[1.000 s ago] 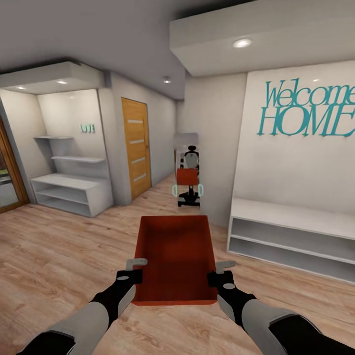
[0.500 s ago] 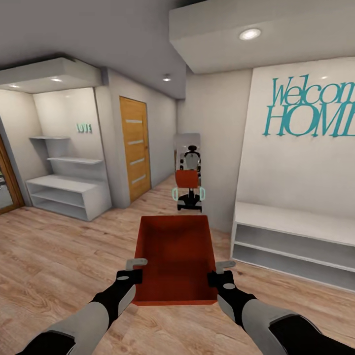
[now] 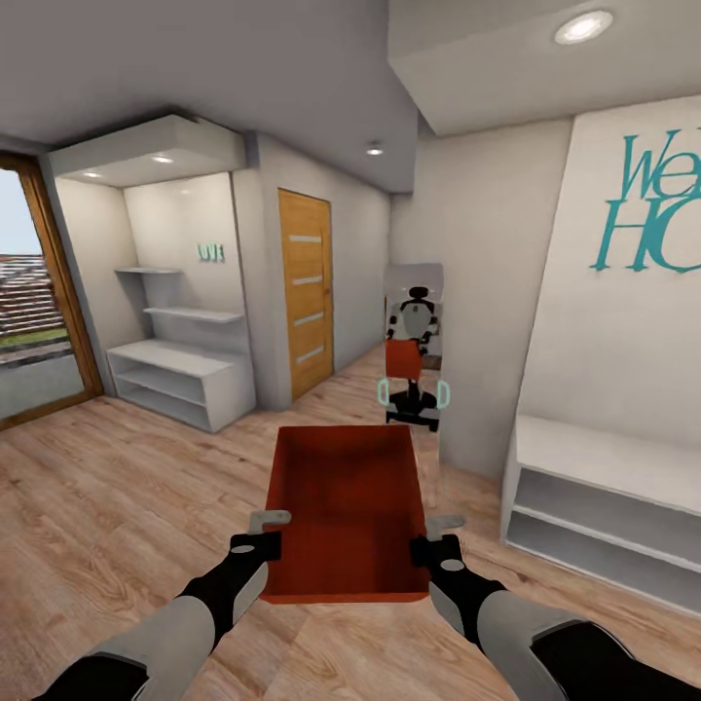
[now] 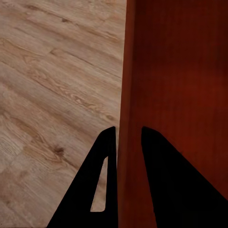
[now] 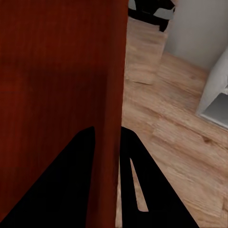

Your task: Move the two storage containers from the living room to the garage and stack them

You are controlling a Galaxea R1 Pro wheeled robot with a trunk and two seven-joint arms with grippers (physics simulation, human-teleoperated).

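- Swinging left since a second ago, my view now takes in a glass door [image 3: 39, 292].
- Both grippers, left gripper [image 3: 261, 534] and right gripper [image 3: 436, 537], clamp the storage container [image 3: 346, 506] by its side walls.
- I steer slowly, keeping it level.

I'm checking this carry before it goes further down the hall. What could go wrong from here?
1. The storage container is held only by thin pinches: the left hand and right hand each clamp one side wall near one end, so most of it overhangs and may tilt or slip.
2. The white bench unit stands close on the right; a turn might clip it.
3. The mirror ahead reflects the robot, which may mislead the driver about the free path.
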